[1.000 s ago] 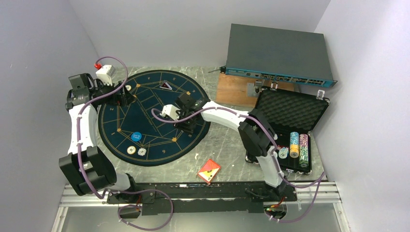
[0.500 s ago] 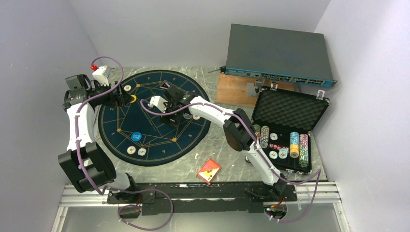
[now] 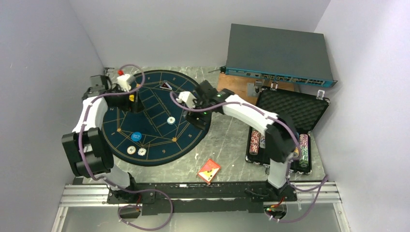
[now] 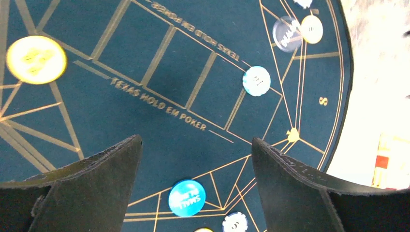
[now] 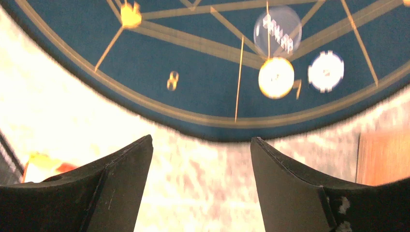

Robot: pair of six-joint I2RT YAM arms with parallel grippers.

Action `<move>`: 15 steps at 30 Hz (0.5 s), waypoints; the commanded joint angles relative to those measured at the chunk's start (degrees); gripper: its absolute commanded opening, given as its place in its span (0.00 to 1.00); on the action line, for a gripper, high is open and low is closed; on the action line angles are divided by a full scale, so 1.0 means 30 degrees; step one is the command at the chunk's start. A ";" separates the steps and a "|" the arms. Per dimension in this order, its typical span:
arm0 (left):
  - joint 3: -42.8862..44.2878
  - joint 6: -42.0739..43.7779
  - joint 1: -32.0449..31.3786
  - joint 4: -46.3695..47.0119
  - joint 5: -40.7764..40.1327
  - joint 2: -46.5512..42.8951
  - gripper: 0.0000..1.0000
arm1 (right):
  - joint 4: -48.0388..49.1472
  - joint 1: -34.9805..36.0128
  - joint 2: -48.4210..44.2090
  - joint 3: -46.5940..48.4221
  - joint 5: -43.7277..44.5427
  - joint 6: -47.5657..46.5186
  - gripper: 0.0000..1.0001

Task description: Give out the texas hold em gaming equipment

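Observation:
The top view shows the navy mat [image 3: 159, 140] with a whitish chip [image 3: 170, 120] lying near its middle. A blue disc [image 3: 136, 137] and two chips [image 3: 136, 151] lie toward its near edge. My left gripper [image 3: 134, 100] hovers over the mat's far left, open and empty [image 4: 196, 150]. Below it lie a yellow disc [image 4: 36, 59], a whitish chip [image 4: 256, 80] and the blue disc [image 4: 186, 197]. My right gripper [image 3: 197, 115] is open and empty [image 5: 200, 145] above the mat's right rim. Ahead of it lie a clear disc [image 5: 277, 30] and two chips [image 5: 276, 77]. Red-backed cards [image 3: 209, 170] lie on the table.
The open black case [image 3: 290, 108] stands at the right with chip stacks [image 3: 303, 145] lying on their sides inside. Behind it a grey box [image 3: 278, 53] rests on a wooden board [image 3: 234, 89]. Walls close in on both sides.
My right gripper has opened, left a whitish chip near the mat's middle and pulled back to the right. My left gripper has come down over the mat.

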 commanded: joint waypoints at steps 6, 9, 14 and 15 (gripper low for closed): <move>-0.0036 0.2171 -0.6353 0.0077 -0.4851 0.1868 0.83 | 0.0412 -0.2248 -0.7474 -0.8835 0.0145 0.0100 0.76; 0.0135 0.2079 -0.7847 0.0450 -0.6053 0.2689 0.82 | 0.0798 -0.3211 -0.9281 -1.0884 0.0030 -0.0423 0.76; 0.0354 0.1797 -0.9468 0.0967 -0.7193 0.4007 0.80 | 0.1931 -0.3665 -1.1865 -1.3367 -0.0290 -0.0979 0.76; 0.0486 0.1739 -0.9782 0.1032 -0.7477 0.4285 0.80 | 0.2112 -0.3705 -1.2244 -1.3612 -0.0388 -0.1056 0.76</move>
